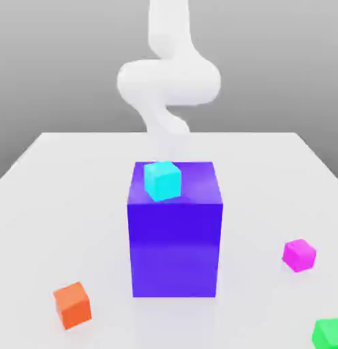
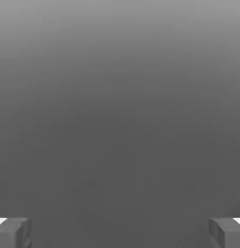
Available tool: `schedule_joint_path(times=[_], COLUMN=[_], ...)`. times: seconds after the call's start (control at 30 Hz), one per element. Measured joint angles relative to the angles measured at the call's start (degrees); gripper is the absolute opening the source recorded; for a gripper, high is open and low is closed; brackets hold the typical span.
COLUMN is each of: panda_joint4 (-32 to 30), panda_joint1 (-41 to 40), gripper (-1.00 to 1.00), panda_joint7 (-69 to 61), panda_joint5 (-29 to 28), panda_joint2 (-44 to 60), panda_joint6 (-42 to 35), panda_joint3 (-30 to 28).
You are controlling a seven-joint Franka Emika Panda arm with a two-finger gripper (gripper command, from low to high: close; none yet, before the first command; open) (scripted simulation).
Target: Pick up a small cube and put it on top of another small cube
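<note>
The small magenta cube [image 1: 298,255] rests on the white table [image 1: 49,204] toward the exterior view's right, off to the side of the big block. The small green cube [image 1: 330,333] lies nearer the front at the right corner, partly cut off by the picture's edge. The two cubes are apart and nothing touches either one. My white arm [image 1: 168,82] curls above the table's far side, behind the block. In the hand view my gripper [image 2: 120,235] is open: its two grey fingertips [image 2: 13,232] stand far apart with nothing between them, facing a plain grey background.
A tall blue-purple block [image 1: 175,238] stands mid-table with a cyan cube [image 1: 162,180] on its top. An orange cube [image 1: 72,305] lies at the front on the exterior view's left.
</note>
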Motion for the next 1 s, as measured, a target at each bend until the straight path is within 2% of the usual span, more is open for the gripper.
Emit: schedule_joint_path(times=[0.37,0.5,0.63,0.77,0.93,0.97,1.0], panda_joint4=[-10.66,-14.48,-18.27,-20.64,-18.46,-18.16,-18.16], panda_joint1=[6.36,8.47,12.29,17.47,26.32,27.76,27.76], gripper=[0.0,0.0,0.0,0.0,0.0,-1.0,-1.0], panda_joint7=[10.1,15.12,21.85,29.7,38.81,39.64,39.64], panda_joint5=[0.54,-1.22,-5.37,-12.21,-23.77,-24.8,-24.8], panda_joint2=[22.79,31.14,39.89,48.75,59.18,60.4,60.4], panda_joint6=[13.38,18.17,22.89,27.78,35.2,36.19,36.19], panda_joint3=[13.85,19.08,22.62,21.17,10.16,8.49,8.49])
